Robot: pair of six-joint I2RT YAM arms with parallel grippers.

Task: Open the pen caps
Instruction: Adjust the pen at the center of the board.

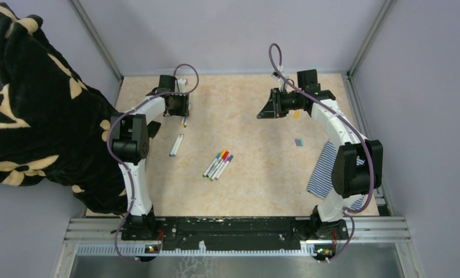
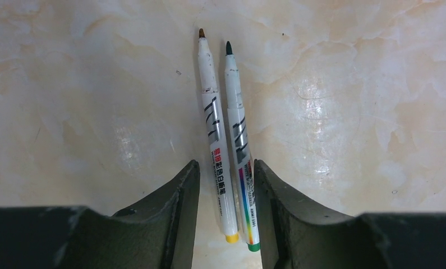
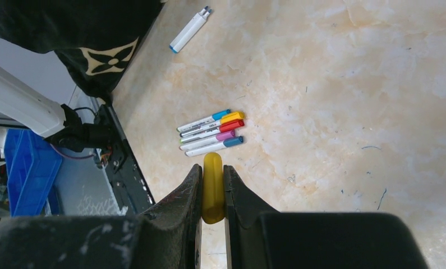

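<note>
My left gripper (image 2: 226, 179) is open, low over the table at the back left (image 1: 178, 110). Its fingers stand on either side of two uncapped white pens lying side by side, one with a yellow end (image 2: 217, 145) and one with a green end (image 2: 240, 140). My right gripper (image 3: 212, 171) is shut on a yellow pen cap (image 3: 212, 190) and held above the table at the back right (image 1: 265, 112). Several capped pens (image 1: 219, 165) lie in a bunch at the middle, also in the right wrist view (image 3: 212, 133). Another two white pens (image 1: 176, 145) lie to their left.
A loose orange cap (image 1: 296, 114) and a purple and teal pair of caps (image 1: 298, 142) lie on the right. A blue-and-white striped cloth (image 1: 326, 171) lies by the right arm. A black patterned fabric (image 1: 36, 116) covers the left edge.
</note>
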